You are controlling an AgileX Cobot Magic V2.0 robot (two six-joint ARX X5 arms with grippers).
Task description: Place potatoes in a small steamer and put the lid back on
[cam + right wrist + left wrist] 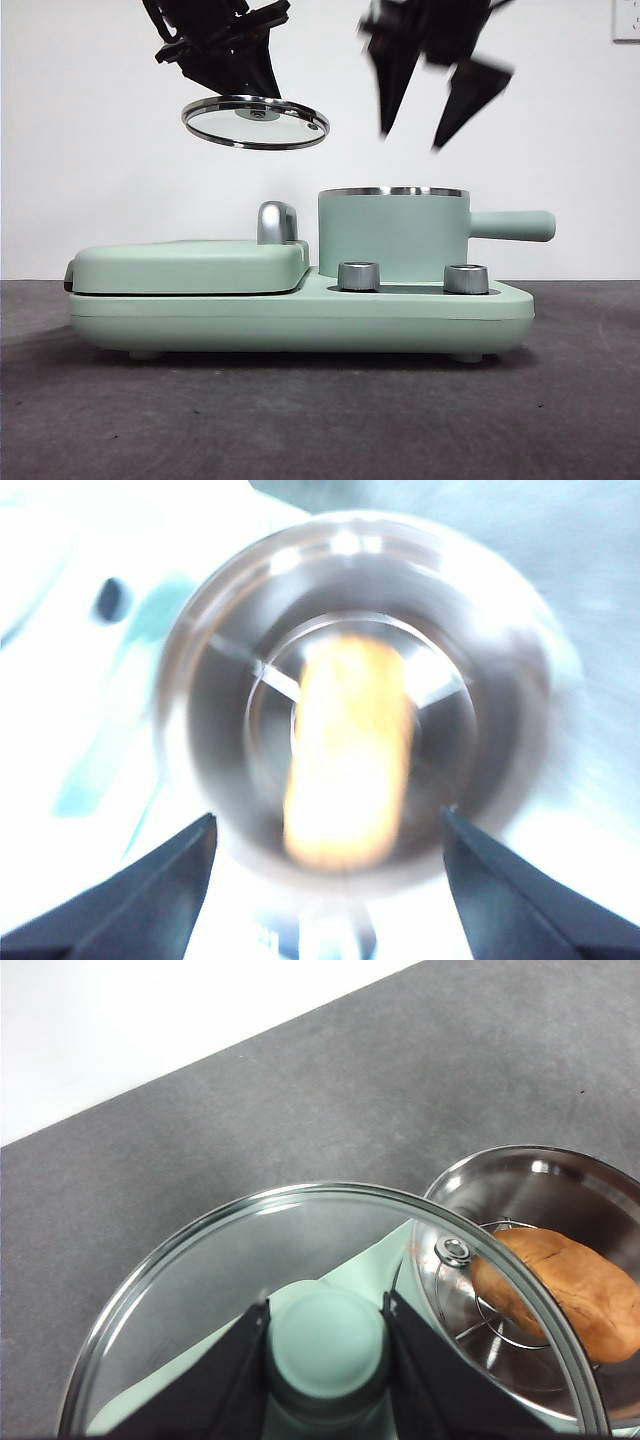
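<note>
The mint-green small steamer stands on its base unit, handle pointing right. Inside it the orange-brown potato lies on a wire rack, seen blurred as the potato in the right wrist view. The glass lid hangs in the air above and left of the steamer, slightly tilted. My left gripper is shut on the lid's mint-green knob. My right gripper hovers above the steamer with jaws spread wide and nothing between them; it is motion-blurred.
A flat mint-green griddle cover with a chrome handle lies left of the steamer on the same base. Two silver dials sit on the base's front. Dark grey table stretches all round.
</note>
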